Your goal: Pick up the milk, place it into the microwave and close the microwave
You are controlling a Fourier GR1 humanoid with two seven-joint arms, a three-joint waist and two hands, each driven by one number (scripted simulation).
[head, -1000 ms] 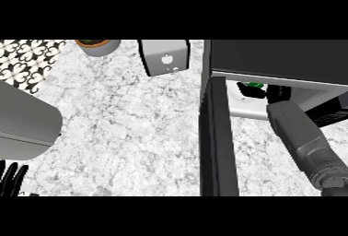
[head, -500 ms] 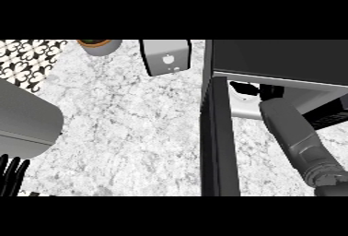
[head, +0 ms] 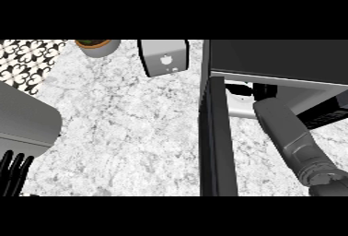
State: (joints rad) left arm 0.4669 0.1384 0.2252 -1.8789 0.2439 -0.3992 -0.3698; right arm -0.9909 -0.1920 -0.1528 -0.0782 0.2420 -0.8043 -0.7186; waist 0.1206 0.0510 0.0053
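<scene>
The microwave (head: 279, 60) stands at the right with its door (head: 216, 138) swung open, seen edge-on as a dark upright slab. My right forearm runs up from the lower right into the cavity. The right hand (head: 262, 90) is deep inside, mostly hidden under the microwave's top edge. A white shape beside it, the microwave's own floor, shows at the left of the hand; I cannot tell whether the hand touches the milk. My left hand (head: 14, 170) rests open at the lower left, fingers up.
A potted plant (head: 95, 46) and a grey box-shaped appliance (head: 163, 57) stand at the back of the marble counter (head: 122, 129). A large grey rounded object (head: 24, 115) lies at the left edge.
My right forearm has shifted left across the opening of the microwave. The green cap seen a second ago is now hidden. The left hand has moved up a little.
</scene>
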